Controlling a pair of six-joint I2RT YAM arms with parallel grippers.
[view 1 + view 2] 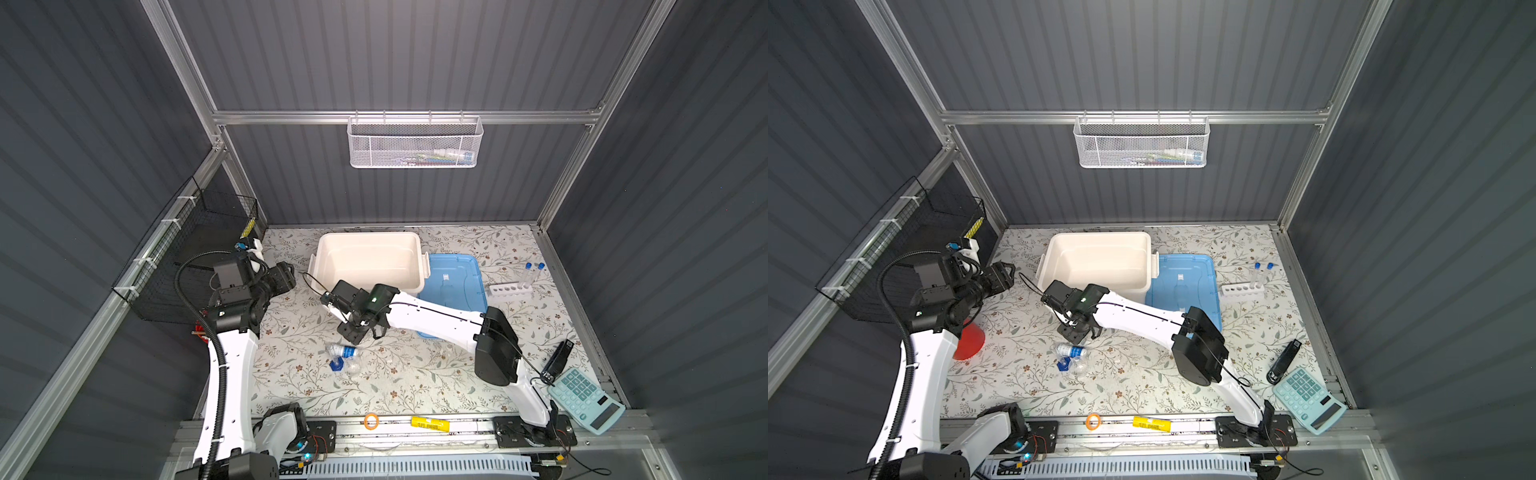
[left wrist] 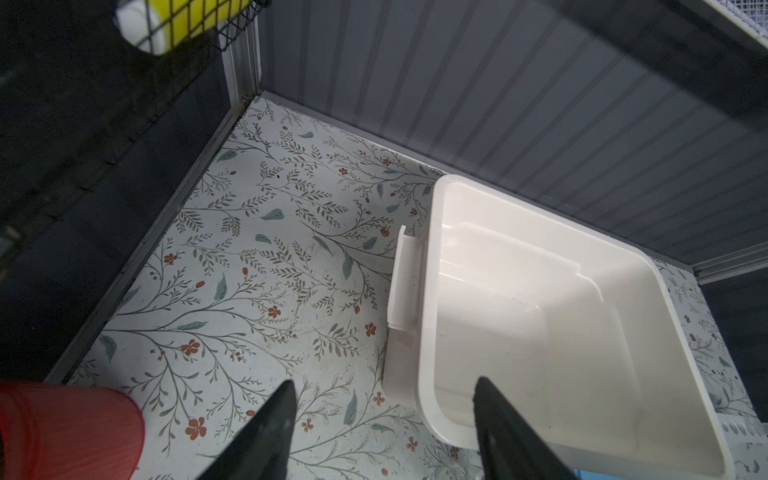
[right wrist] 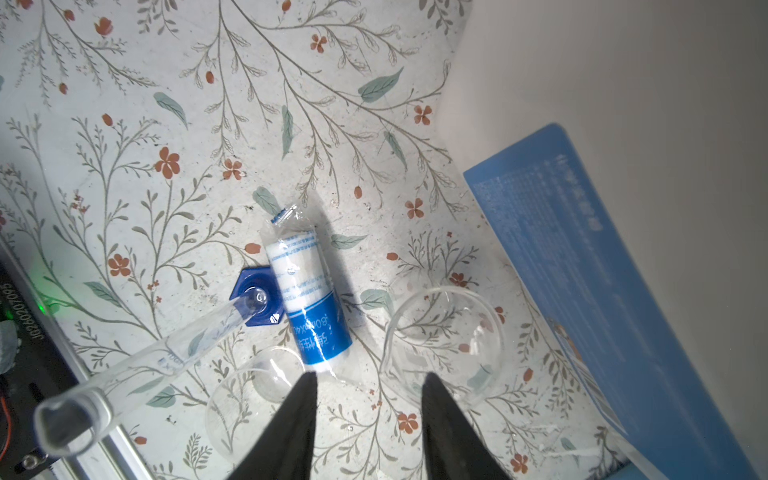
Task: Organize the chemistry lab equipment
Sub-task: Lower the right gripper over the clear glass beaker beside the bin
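Right wrist: right gripper [image 3: 370, 376] fingers apart, empty, near wrapped roll [image 3: 307, 299]; descent may topple adjacent graduated cylinder [image 3: 166, 353]. Left gripper [image 2: 382, 382] likewise apart, empty.

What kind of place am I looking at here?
Probably a robot test cell staged as a lab bench: grey panelled walls on an aluminium frame, a floral-papered tabletop, and lab props like the white tube rack and a clear cylinder.

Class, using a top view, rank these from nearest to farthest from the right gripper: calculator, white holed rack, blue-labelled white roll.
1. Blue-labelled white roll, beside the right gripper.
2. White holed rack, back right.
3. Calculator, front right corner.
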